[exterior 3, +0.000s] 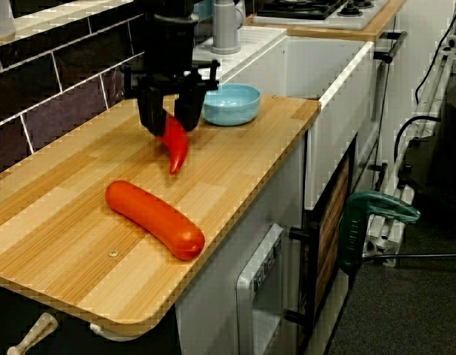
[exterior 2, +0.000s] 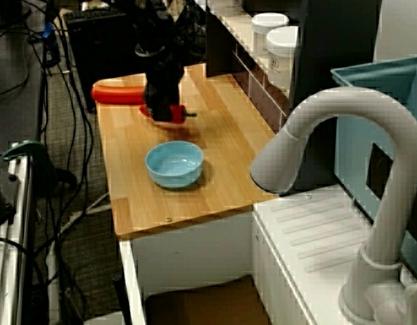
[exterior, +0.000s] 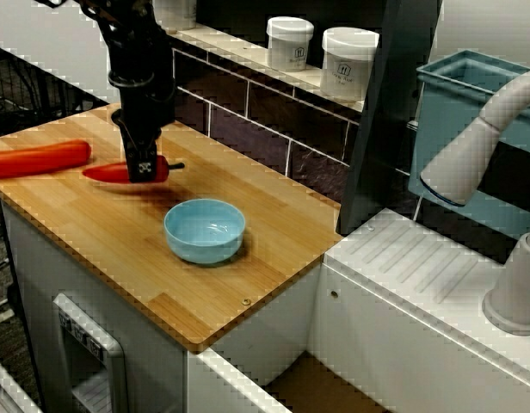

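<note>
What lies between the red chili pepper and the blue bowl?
Nothing; only bare wooden counter separates the red chili pepper from the blue bowl, as the high view facing the tiled wall shows.

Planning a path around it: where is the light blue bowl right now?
In the view from the front, the light blue bowl sits on the wooden counter, right of the red chili pepper in the gripper.

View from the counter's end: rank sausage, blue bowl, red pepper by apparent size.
1. sausage: looks largest, but it is nearest the camera.
2. blue bowl: farther back, so its rank against the sausage is unsure.
3. red pepper: smallest showing; its far end is hidden in the gripper.
</note>
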You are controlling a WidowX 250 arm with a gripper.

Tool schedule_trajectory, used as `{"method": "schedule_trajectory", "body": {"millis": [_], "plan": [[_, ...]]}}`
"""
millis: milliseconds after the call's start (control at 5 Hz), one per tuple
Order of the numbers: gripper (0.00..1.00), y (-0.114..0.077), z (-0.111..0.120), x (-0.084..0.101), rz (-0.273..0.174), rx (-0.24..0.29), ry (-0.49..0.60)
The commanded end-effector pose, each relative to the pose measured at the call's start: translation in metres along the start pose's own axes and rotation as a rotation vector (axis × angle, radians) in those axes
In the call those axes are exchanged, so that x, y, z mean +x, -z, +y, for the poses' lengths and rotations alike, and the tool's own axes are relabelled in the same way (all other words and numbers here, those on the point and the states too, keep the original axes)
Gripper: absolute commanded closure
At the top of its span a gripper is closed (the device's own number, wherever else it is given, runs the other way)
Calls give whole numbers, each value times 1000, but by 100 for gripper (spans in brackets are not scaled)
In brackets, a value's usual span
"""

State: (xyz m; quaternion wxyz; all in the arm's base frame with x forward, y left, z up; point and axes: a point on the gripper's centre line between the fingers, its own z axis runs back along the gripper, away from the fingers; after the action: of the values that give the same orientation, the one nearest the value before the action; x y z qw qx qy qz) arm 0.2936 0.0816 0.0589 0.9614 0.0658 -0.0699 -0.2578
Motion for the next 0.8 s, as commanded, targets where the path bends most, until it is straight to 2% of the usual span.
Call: {"method": "schedule_trajectory", "body": {"millis": [0,200,400,600], "plan": [[100,-72,13,13,-98,-23,-9],[100,-90,-5,18,-101,-71,24],[100,-106,-34,24,-103,-60,68],[100,-101,-67,37,-60,86,59]]}}
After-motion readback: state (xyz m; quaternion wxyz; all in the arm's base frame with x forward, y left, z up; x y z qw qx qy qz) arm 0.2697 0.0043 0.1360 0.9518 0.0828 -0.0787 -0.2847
